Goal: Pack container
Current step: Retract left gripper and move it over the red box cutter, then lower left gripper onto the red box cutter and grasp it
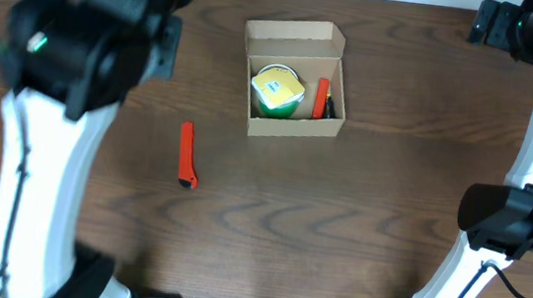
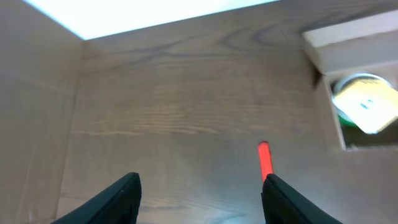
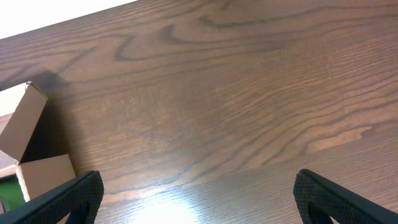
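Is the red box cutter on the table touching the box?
Apart. The overhead view shows bare table between the box cutter and the box.

open container point(image 1: 296, 125), red box cutter outside

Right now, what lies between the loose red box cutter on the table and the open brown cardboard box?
Nothing: bare wooden table separates the red box cutter from the brown cardboard box, shown in the overhead view.

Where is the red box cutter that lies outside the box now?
In the overhead view, the red box cutter lies on the dark wooden table, to the left of the open brown cardboard box, on the robot's left side.
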Tool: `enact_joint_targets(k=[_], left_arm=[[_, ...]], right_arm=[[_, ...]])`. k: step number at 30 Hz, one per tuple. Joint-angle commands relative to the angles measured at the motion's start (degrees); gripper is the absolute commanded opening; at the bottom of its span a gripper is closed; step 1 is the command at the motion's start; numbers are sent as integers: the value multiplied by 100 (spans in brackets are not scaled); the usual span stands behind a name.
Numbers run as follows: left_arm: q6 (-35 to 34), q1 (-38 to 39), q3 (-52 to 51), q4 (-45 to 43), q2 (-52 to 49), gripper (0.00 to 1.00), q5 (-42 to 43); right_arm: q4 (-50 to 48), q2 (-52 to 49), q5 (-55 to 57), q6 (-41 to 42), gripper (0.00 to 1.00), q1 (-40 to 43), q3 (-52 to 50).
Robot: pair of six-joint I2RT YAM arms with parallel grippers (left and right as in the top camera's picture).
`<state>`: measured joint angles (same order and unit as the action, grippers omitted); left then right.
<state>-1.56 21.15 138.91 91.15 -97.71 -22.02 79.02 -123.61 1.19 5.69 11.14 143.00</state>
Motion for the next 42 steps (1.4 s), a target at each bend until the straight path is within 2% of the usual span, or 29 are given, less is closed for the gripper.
enact_joint_targets(k=[1, 3, 5, 7, 11, 15, 18, 21, 22, 27, 37, 42], left_arm=[[1038, -13, -890, -118, 387, 65, 647], [1279, -13, -1840, -391, 767, 73, 667], [1537, -13, -2914, -780, 1167, 87, 675], [1738, -13, -3812, -1163, 1482, 94, 706], [1788, -61, -5095, -1757, 1644, 95, 852], [1663, -293, -5834, -2356, 1209, 91, 1233], [1147, -540, -5982, -2643, 669, 91, 1447], [-37, -750, -5984, -2780, 81, 88, 1484], [-538, -826, -5987, -2793, -199, 86, 1650], [-1591, -903, -6002, -2863, -970, 75, 2079], [-2557, -682, -6035, -3462, -1480, 73, 2382], [-2640, -673, -6227, -4011, -1480, 73, 2616]], right_arm=[[9, -31, -15, 68, 99, -2, -2], [9, -31, -15, 68, 99, -2, -2], [9, -31, -13, 68, 99, -2, -2], [9, -31, -13, 68, 99, -2, -2], [9, -31, -13, 68, 99, -2, -2], [9, -31, -15, 68, 99, -2, -2], [9, -31, -13, 68, 99, -2, -2], [9, -31, -13, 68, 99, -2, -2], [9, -31, -13, 68, 99, -2, -2], [9, -31, -15, 68, 99, -2, -2], [9, -31, -13, 68, 99, -2, -2], [9, -31, -15, 68, 99, -2, -2]])
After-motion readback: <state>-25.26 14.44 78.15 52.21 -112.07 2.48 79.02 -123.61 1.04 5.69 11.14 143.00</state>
